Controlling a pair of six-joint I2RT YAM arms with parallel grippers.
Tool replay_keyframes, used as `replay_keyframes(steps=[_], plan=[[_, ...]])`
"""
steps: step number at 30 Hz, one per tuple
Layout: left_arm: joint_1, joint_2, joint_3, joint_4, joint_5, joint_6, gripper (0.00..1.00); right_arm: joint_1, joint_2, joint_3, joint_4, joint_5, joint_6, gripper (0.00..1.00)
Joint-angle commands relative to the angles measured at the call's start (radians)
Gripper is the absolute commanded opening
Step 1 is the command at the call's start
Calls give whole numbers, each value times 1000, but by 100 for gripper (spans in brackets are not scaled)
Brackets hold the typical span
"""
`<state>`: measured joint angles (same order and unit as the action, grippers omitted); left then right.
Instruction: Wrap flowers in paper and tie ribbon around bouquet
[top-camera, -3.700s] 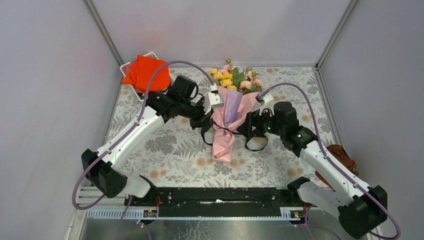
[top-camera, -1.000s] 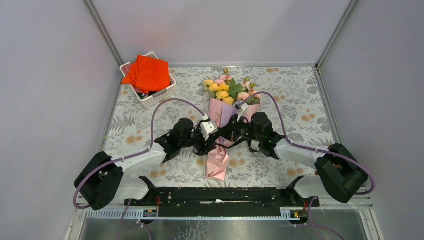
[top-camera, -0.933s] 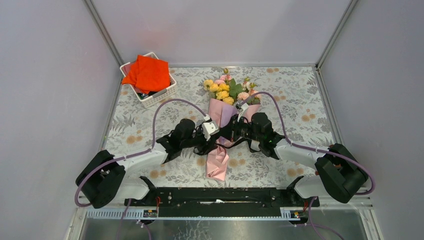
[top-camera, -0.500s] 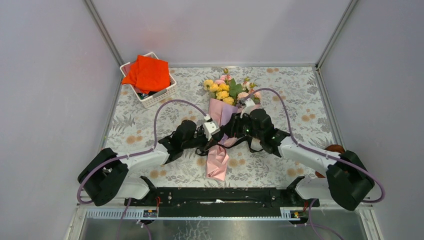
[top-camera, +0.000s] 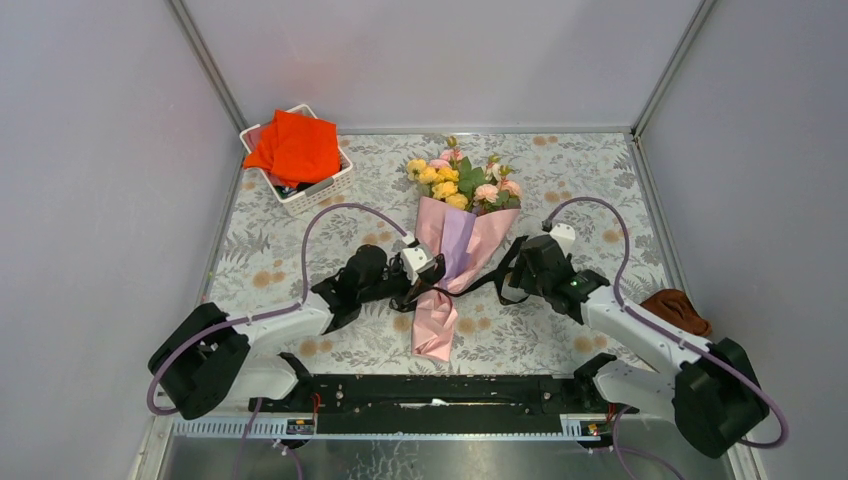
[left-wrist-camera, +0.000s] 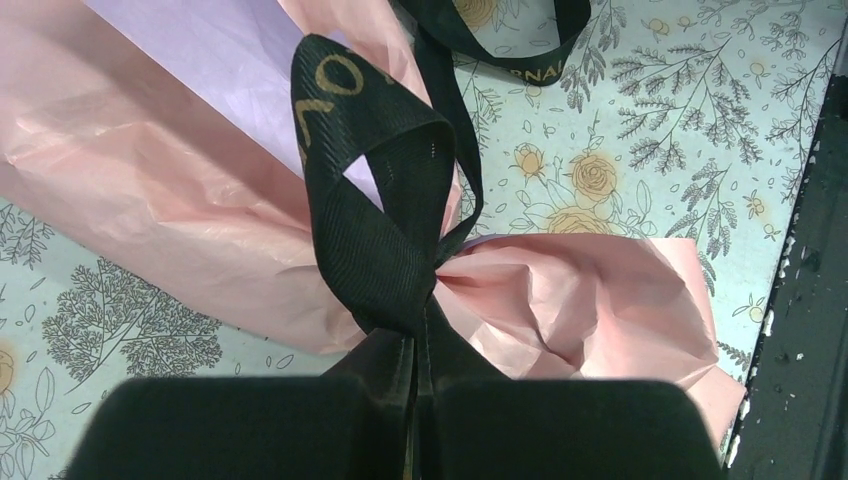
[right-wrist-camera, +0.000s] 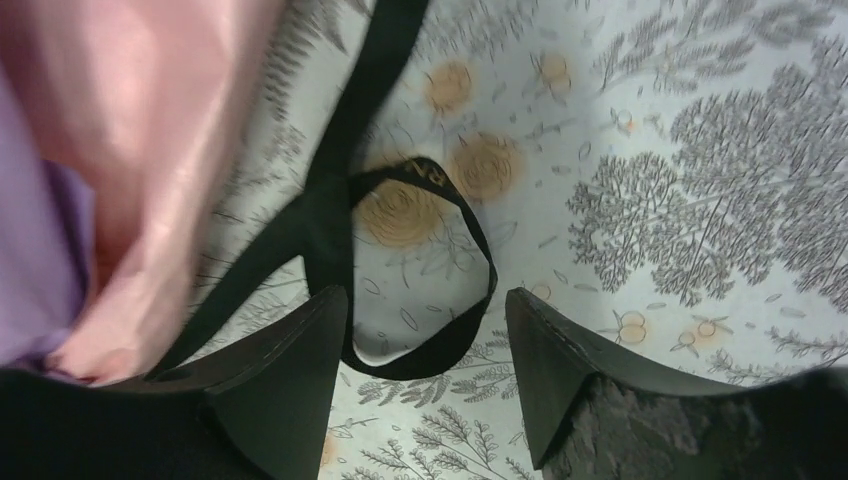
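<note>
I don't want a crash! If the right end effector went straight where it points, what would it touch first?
Probably the black ribbon loop on the tablecloth ahead of the right end effector; depth is unclear.

The bouquet blocks the centre, its ribbon trailing to the right. A basket stands at upper left. Bare table at upper right and lower left gives passage.

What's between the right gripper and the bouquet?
A loose loop of the black ribbon, lying on the tablecloth between the bouquet and the right gripper; right wrist view.
</note>
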<state>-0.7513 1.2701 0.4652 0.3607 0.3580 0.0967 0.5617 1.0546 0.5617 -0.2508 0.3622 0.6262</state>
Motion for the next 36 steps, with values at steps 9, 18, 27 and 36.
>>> replay_keyframes(steps=[9,18,27,36], plan=[[-6,-45,-22,76,-4,22,0,56,116,109,18,-279,-200,62],[-6,-37,-17,79,-2,31,0,61,365,217,-93,-292,-196,62],[-6,-46,-14,80,4,46,0,61,251,214,-148,-235,-207,0],[-6,-76,-31,111,11,116,0,141,148,555,44,-384,-275,0]])
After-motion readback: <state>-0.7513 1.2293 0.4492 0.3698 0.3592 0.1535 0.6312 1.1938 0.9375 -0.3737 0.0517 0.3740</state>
